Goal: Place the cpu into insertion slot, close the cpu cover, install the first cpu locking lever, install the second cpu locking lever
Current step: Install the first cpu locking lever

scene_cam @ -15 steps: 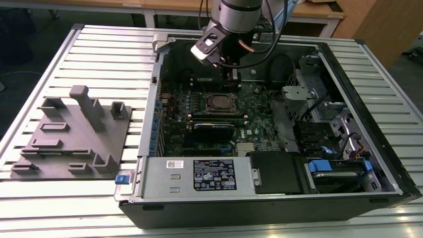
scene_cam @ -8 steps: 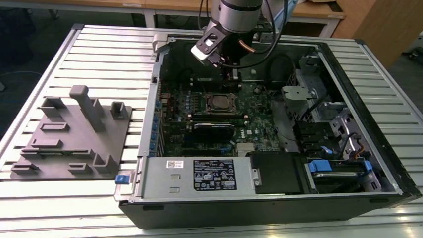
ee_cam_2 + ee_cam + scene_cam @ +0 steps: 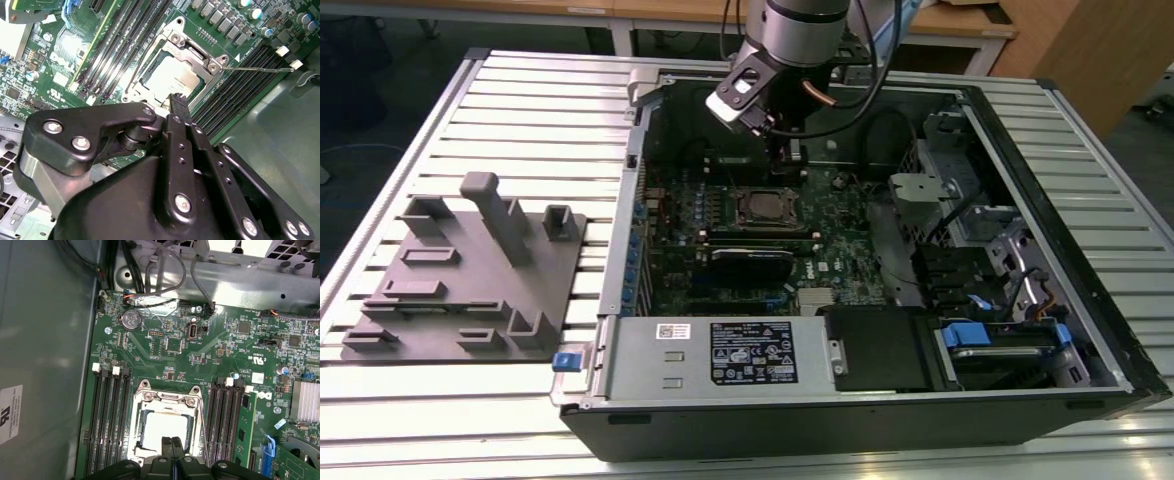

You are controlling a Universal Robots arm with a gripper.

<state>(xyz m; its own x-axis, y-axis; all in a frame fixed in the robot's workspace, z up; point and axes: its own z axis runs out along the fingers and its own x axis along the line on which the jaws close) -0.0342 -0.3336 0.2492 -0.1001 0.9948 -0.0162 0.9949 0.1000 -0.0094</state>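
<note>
The cpu (image 3: 172,79) lies in the insertion slot (image 3: 765,207) on the green board, its silver-grey top showing. The silvery cpu cover (image 3: 167,399) lies flat around it, framing the cpu (image 3: 162,427). My gripper (image 3: 177,98) is shut with nothing between its fingers. Its tips hang just above one edge of the socket in both wrist views (image 3: 173,441). In the exterior view the gripper (image 3: 787,160) is over the far side of the socket. A thin metal lever rod (image 3: 257,69) runs from a socket corner out over the memory slots. I cannot tell whether it is latched.
Long black memory slots (image 3: 107,420) flank the socket on both sides. A long black card (image 3: 750,262) and the black-labelled power supply box (image 3: 734,352) sit nearer the case front. Drive cages and cables (image 3: 974,250) fill the exterior view's right. A grey fixture plate (image 3: 467,270) lies outside the case.
</note>
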